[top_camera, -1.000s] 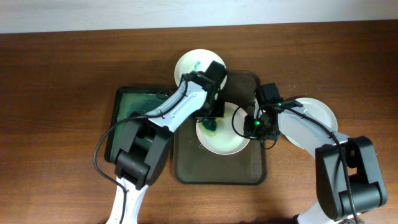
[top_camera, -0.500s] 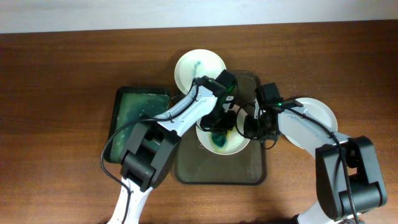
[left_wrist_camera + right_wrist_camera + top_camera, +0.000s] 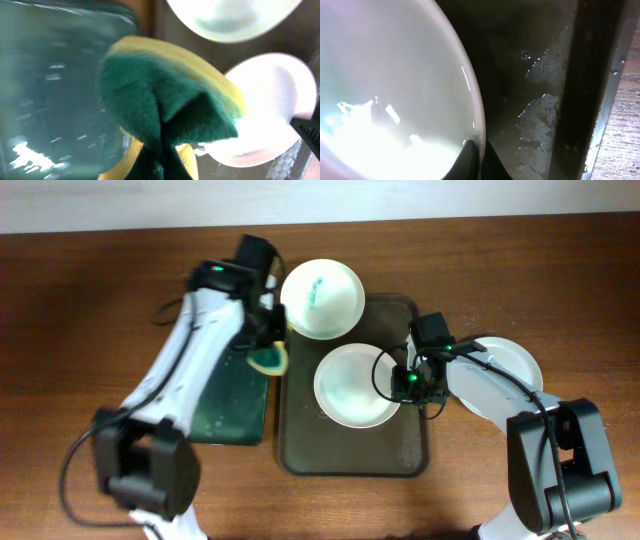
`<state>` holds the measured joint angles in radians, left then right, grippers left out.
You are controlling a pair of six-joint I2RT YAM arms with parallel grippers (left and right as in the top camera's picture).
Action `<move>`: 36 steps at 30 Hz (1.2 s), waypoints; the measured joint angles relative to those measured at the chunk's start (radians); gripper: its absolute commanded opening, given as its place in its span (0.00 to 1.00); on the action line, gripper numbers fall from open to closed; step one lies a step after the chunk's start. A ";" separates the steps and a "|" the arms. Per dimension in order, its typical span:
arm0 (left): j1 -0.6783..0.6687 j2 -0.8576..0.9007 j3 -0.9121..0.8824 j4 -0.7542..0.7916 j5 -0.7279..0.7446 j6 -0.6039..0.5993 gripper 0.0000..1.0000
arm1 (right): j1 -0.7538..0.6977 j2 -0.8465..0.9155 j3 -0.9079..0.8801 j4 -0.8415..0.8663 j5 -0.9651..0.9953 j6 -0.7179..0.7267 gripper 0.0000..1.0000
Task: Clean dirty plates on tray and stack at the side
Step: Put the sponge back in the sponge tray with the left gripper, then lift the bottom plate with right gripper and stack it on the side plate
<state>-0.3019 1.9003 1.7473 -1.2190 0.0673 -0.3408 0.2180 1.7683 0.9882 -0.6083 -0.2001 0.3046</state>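
Observation:
A white plate (image 3: 352, 385) lies on the dark olive-brown tray (image 3: 350, 455), its centre only faintly teal. My right gripper (image 3: 398, 383) is shut on that plate's right rim; the rim shows between the fingers in the right wrist view (image 3: 479, 131). A second plate (image 3: 321, 298) with a teal smear sits at the tray's back left corner. A third white plate (image 3: 500, 380) lies on the bare wood right of the tray, partly under my right arm. My left gripper (image 3: 268, 352) is shut on a yellow-and-green sponge (image 3: 165, 100), held over the gap between the two trays.
A smaller green tray (image 3: 228, 395) holding water lies left of the brown tray, under my left arm. The brown tray's floor is wet (image 3: 540, 115). The table's far edge meets a white wall.
My left gripper has lifted the sponge off the centre plate and swung back left to the green tray's edge. The teal smear on that plate is mostly wiped away. The right gripper has not moved.

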 measured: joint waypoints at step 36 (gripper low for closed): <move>0.112 -0.340 -0.344 0.119 -0.124 0.001 0.99 | 0.478 -0.490 0.008 -0.272 0.929 0.010 0.04</move>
<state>-0.1902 1.5604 1.4029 -1.1004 -0.0563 -0.3397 0.6964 1.2781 0.9966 -0.8803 0.7292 0.3149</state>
